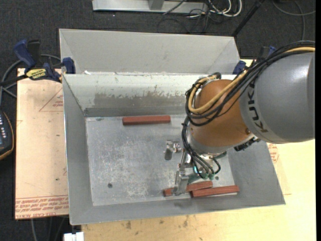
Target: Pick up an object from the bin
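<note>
Long flat reddish-brown bar (220, 190), lying flat on the floor of the bin (76, 149) by its front wall, toward the right corner, nearly parallel to that wall, a bar of the same colour (202, 185) and about the same length touching its far side

- Fairly bright, even light fell from above on the grey bin (150, 51), and its back wall looked pale
- The arm's grey shell (286, 99) showed a soft sheen on its upper curve; the orange cover (220, 117) bore a faint highlight
- A soft shadow lay on the bin floor beneath the arm, around the gripper (181, 182)
- The dark carpet (30, 14) around the bin was much dimmer
</note>
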Robot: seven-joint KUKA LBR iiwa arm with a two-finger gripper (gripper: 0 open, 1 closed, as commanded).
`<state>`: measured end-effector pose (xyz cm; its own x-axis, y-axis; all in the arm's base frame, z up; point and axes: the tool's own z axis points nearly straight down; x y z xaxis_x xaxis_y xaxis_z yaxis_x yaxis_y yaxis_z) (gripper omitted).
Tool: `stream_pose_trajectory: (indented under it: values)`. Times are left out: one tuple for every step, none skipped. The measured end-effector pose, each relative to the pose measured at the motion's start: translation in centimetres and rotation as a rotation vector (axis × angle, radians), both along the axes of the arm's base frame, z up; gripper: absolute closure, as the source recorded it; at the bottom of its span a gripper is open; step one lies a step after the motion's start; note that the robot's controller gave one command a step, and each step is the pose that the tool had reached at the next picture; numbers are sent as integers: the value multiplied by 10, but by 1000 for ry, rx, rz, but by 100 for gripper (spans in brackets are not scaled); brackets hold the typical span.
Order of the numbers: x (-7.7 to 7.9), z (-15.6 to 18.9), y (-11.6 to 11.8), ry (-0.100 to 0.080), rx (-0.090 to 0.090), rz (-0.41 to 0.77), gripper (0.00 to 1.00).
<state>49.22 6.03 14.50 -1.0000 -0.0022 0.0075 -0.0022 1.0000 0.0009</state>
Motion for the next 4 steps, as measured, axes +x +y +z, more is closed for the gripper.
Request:
stream_pose_trajectory:
  values:
    - [-4, -78, -76, -13, -1, 8, 0]
    - [-4, -75, -71, -10, 1, 15, 100]
    - [28, 52, -65, -18, 0, 15, 100]
    - [31, 180, -62, -17, -1, 318, 100]
